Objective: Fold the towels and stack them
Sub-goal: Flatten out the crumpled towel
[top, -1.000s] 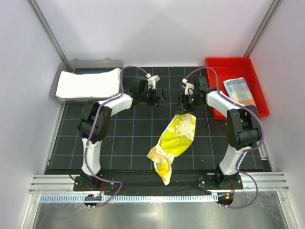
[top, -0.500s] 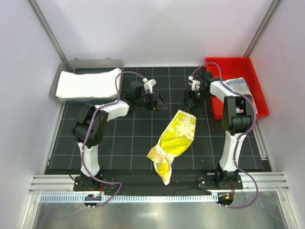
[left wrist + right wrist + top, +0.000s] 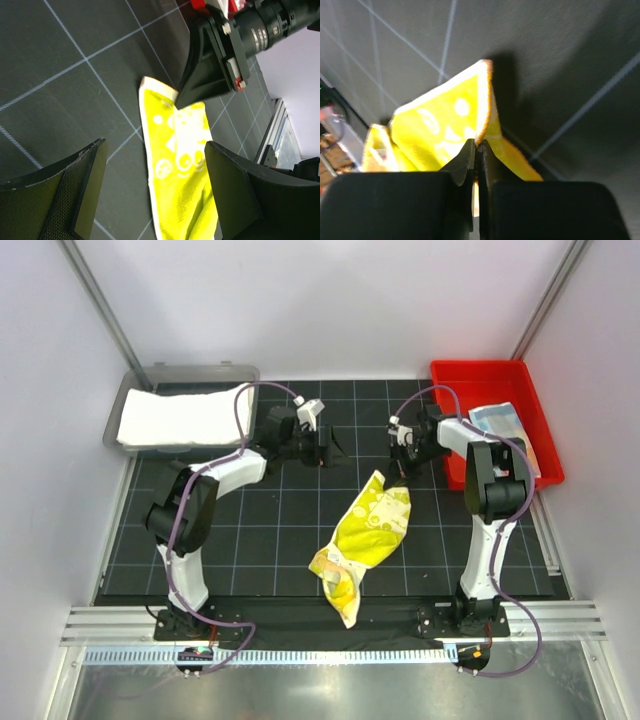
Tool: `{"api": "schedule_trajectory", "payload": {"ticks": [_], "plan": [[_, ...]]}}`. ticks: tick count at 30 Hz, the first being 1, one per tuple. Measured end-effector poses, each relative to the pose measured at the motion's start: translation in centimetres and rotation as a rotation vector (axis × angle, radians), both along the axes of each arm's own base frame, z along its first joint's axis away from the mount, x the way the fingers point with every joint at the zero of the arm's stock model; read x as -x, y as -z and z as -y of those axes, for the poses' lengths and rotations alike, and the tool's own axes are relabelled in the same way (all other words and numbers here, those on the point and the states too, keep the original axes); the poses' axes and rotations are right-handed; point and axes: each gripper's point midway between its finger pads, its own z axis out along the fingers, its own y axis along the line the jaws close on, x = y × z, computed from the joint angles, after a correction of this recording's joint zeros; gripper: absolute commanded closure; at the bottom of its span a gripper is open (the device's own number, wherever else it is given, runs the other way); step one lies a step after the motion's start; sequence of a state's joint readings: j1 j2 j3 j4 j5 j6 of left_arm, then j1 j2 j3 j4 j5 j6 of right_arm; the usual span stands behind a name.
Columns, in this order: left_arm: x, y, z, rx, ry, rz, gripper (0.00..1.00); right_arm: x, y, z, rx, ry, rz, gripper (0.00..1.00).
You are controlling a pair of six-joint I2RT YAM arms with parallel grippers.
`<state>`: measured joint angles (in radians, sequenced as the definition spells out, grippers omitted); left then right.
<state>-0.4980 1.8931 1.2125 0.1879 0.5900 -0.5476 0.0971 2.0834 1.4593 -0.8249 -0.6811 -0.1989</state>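
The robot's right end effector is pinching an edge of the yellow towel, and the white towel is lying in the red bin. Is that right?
Not quite. The white towel lies in the grey bin, not the red bin; the top external view shows this. The rest is right: the right end effector is pinching an edge of the yellow towel.

Overall light: bright, even white light is falling from above in the top view.
Shadows: the yellow towel (image 3: 440, 120) is casting a dark, soft-edged shadow across the mat (image 3: 580, 50) in the right wrist view.
Glare: the metal sill (image 3: 320, 695) is giving off a dull sheen.
Focus: the left gripper (image 3: 155, 150) is showing fairly sharp fingers (image 3: 80, 190). The right gripper (image 3: 476, 147) is filling its frame's bottom as featureless black.
Sharpness: the grid lines are staying crisp overhead.
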Motion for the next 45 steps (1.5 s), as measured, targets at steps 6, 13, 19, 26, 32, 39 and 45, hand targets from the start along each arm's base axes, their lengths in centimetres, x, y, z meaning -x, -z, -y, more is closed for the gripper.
{"api": "schedule_trajectory", "payload": {"ticks": [6, 13, 19, 26, 32, 39, 45], "plan": [[-0.2, -0.3, -0.5, -0.001, 0.074, 0.067, 0.20, 2.3, -3.0, -2.4, -0.143, 0.011, 0.036, 0.99], [0.8, -3.3, 1.4, 0.115, 0.283, 0.122, 0.21, 3.6, -10.4, -6.2, -0.388, -0.098, 0.176, 0.99], [3.5, -3.3, 2.8, 0.188, 0.439, 0.089, 0.19, 4.5, -11.6, -7.3, -0.496, -0.162, 0.155, 0.99], [4.5, -2.6, 4.1, 0.254, 0.542, 0.036, 0.47, 4.8, -12.1, -7.5, -0.534, -0.189, 0.154, 0.99], [4.5, -2.5, 4.6, 0.301, 0.549, -0.017, 1.00, 4.4, -11.4, -7.4, -0.511, -0.169, 0.134, 0.92], [2.5, -3.4, 3.9, 0.288, 0.448, -0.063, 1.00, 2.1, -10.3, -6.6, -0.377, -0.037, 0.117, 0.98], [0.4, -8.2, 4.4, 0.169, 0.359, -0.025, 1.00, -1.1, -15.4, -5.1, -0.242, 0.213, 0.258, 0.99]]}}
